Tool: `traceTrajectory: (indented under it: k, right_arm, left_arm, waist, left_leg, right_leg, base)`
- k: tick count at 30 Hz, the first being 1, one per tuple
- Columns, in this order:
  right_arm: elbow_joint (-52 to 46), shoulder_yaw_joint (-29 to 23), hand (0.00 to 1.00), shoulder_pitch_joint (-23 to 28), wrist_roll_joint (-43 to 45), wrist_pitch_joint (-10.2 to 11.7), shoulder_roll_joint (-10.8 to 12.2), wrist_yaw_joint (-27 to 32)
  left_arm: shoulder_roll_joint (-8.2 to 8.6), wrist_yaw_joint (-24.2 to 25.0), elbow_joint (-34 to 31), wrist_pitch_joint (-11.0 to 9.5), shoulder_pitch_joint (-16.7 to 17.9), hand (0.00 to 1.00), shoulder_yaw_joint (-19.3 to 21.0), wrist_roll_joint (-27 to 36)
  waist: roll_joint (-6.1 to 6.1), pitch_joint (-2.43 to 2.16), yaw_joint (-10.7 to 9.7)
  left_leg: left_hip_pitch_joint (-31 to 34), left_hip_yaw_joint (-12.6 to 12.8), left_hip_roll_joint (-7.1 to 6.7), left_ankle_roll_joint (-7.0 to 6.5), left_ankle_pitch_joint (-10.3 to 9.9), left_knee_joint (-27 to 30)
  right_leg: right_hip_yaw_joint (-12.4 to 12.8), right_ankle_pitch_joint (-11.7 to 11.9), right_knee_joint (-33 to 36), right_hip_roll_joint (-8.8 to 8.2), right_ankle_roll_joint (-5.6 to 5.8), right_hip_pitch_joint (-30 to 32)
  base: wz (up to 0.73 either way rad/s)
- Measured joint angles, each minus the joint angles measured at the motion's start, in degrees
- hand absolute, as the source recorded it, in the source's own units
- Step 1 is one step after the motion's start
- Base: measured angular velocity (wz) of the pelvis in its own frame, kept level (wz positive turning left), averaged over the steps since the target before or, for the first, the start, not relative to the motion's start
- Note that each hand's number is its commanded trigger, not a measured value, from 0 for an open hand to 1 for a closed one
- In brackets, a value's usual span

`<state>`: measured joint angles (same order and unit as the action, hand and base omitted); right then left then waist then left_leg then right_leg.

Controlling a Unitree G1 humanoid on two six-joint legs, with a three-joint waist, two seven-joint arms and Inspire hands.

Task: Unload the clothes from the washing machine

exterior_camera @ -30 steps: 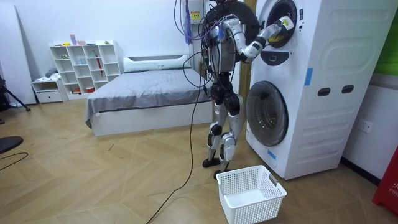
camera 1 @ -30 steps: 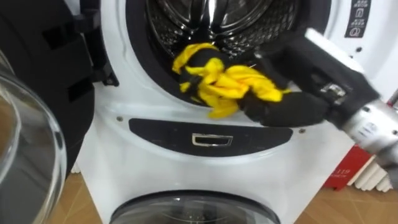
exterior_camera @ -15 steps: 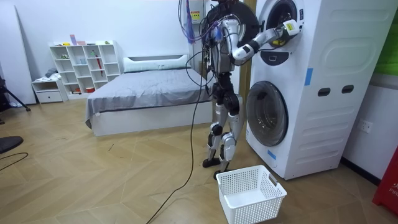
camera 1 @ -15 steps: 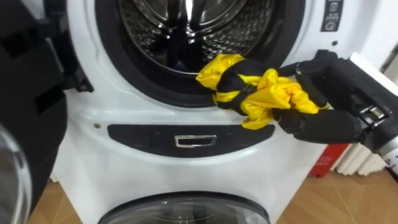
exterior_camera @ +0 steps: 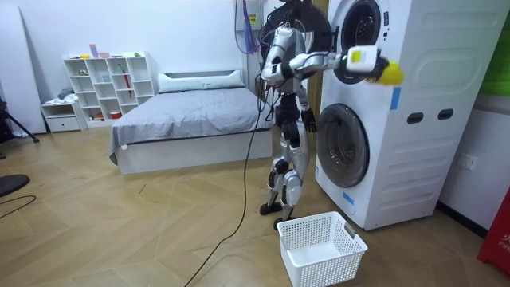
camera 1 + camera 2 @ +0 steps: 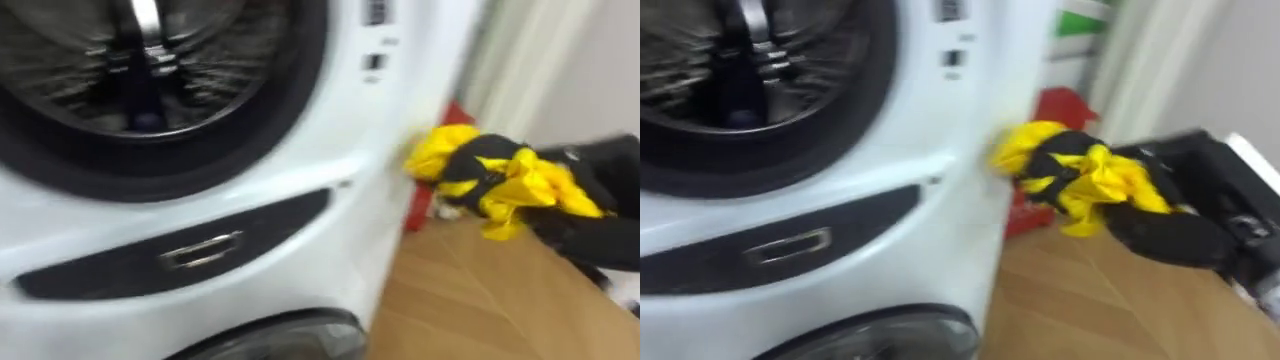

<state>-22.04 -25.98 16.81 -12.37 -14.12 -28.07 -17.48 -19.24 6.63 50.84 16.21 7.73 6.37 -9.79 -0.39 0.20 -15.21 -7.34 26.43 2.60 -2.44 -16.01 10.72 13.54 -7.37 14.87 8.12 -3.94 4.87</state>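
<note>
Roughly halfway, guessing. On the floor by the washer [image 5: 398, 104]: empty basket [image 5: 323, 247]. Out past the washer's front: right hand [image 6: 588, 222] clamped round the yellow cloth [image 6: 505, 182], fully out of it. Left to do: dropping it in.

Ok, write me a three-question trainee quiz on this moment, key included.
1. True or false: the yellow garment lies inside the upper drum.
2. Which of the robot's hands grips the garment? A) left B) right C) neither
3. Fill in: on the floor by the robot's feet stands a white ___.

Key
1. False: it is held out in the air, to the right of the machine's front.
2. B: the right hand is curled round it.
3. laundry basket
</note>
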Motion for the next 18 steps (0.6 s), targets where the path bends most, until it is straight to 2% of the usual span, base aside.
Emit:
traceTrajectory:
  k: [3, 5, 6, 7, 8, 11, 13, 14, 15, 16, 18]
  right_arm:
    - [6.4, 1.1, 1.0, 1.9, 4.7, -2.1, 2.0, -0.3]
    - [10.2, 2.4, 1.0, 2.1, 6.2, -2.3, 2.4, -0.3]
    - [12.4, 3.1, 1.0, 2.4, 6.0, -2.3, 2.4, -0.4]
    - [14.4, 4.7, 1.0, 2.4, 5.9, -1.9, 2.5, 0.0]
    - [16.2, 5.5, 1.0, 2.2, 5.8, -1.4, 2.9, 0.1]
    - [26.7, 10.2, 1.0, 1.6, 6.1, -0.7, 6.4, 1.3]
    - [36.4, 15.0, 1.0, 0.8, 7.0, -0.3, 9.1, 3.0]
    - [38.6, 15.9, 1.0, 0.3, 7.4, -0.3, 9.6, 3.1]
    - [42.4, 17.3, 1.0, -0.9, 8.0, -0.3, 11.2, 3.4]
    - [44.4, 17.8, 1.0, -1.5, 8.0, -0.3, 12.5, 3.8]
    - [47.3, 18.1, 1.0, -2.6, 7.7, 0.5, 13.1, 4.1]
  left_arm:
    - [-1.47, 0.6, 0.1, 1.4, 0.0, 0.0, -1.2, 0.0]
    - [-1.73, 0.6, 0.3, 1.9, -0.2, 0.0, -2.3, 0.1]
    - [-1.72, 0.4, 0.5, 2.6, -0.7, 0.0, -3.3, 0.2]
    - [-1.68, 0.0, 1.5, 2.8, -1.6, 0.0, -5.2, 0.2]
    - [-1.52, -0.3, 2.4, 2.7, -2.4, 0.0, -6.1, 0.4]
    - [1.17, -3.5, 5.9, 2.3, -6.7, 0.0, -12.0, 2.6]
    - [5.29, -5.7, 7.2, -0.2, -9.7, 0.0, -15.9, 5.7]
    - [6.51, -5.9, 7.9, -1.3, -10.6, 0.0, -16.2, 6.0]
    - [8.62, -6.1, 9.1, -3.5, -11.9, 0.0, -16.3, 5.9]
    - [9.81, -6.1, 9.2, -5.3, -11.9, 0.0, -16.3, 6.0]
    - [9.98, -6.1, 9.5, -7.0, -12.4, 0.0, -16.3, 6.9]
  waist:
    - [0.36, 0.07, -0.4]
    - [0.51, 0.13, -0.5]
    - [0.58, 0.14, -0.7]
    - [0.71, 0.16, -0.7]
    - [0.78, 0.22, -0.7]
    - [1.08, 0.2, -0.8]
    - [1.99, 0.0, -0.6]
    - [2.22, 0.09, -0.2]
    - [2.96, 0.04, 0.3]
    - [3.46, 0.05, 0.0]
    - [3.74, 0.08, 0.0]
  left_leg:
    - [0.9, 2.7, 0.7, 0.82, -0.7, 0.0]
    - [1.0, 3.8, 0.88, 0.84, -0.7, 0.1]
    - [1.2, 4.1, 0.88, 0.85, -0.7, 0.2]
    - [1.8, 4.6, 0.88, 0.79, -0.8, 0.5]
    - [2.0, 4.8, 0.87, 0.76, -0.8, 0.7]
    - [2.2, 5.0, 0.83, 0.75, -0.8, 0.8]
    - [2.9, 6.0, 0.77, 0.71, -0.8, 0.7]
    - [3.0, 6.6, 0.73, 0.67, -0.8, 0.6]
    - [3.4, 7.5, 0.68, 0.65, -0.9, 0.5]
    - [4.1, 8.0, 0.63, 0.65, -0.9, 0.6]
    - [4.8, 7.9, 0.73, 0.66, -0.9, 1.0]
  right_leg:
    - [1.2, 0.7, 0.1, 1.08, -0.03, 1.8]
    - [1.0, 1.2, 0.2, 1.19, -0.05, 2.4]
    - [-0.3, 1.2, 0.6, 0.86, -0.07, 2.9]
    - [-2.7, 1.2, 1.1, 0.2, -0.17, 3.9]
    - [-3.9, 1.3, 1.1, -0.2, -0.22, 4.2]
    - [-4.2, 1.5, 1.1, -0.29, -0.27, 4.5]
    - [-4.1, 1.5, 1.3, -0.29, -0.16, 5.5]
    - [-4.3, 1.6, 1.7, -0.29, -0.13, 6.0]
    - [-4.6, 1.6, 2.1, -0.38, -0.14, 7.0]
    - [-5.6, 1.6, 2.3, -0.69, -0.2, 7.6]
    - [-6.1, 1.9, 2.2, -0.79, -0.45, 8.3]
  base:
    - [-0.42]
    - [-0.32]
    - [-0.22]
    - [-0.2]
    - [-0.15]
    - [-0.05]
    - [-0.19]
    - [-0.44]
    - [-0.51]
    - [-0.5]
    - [-0.38]
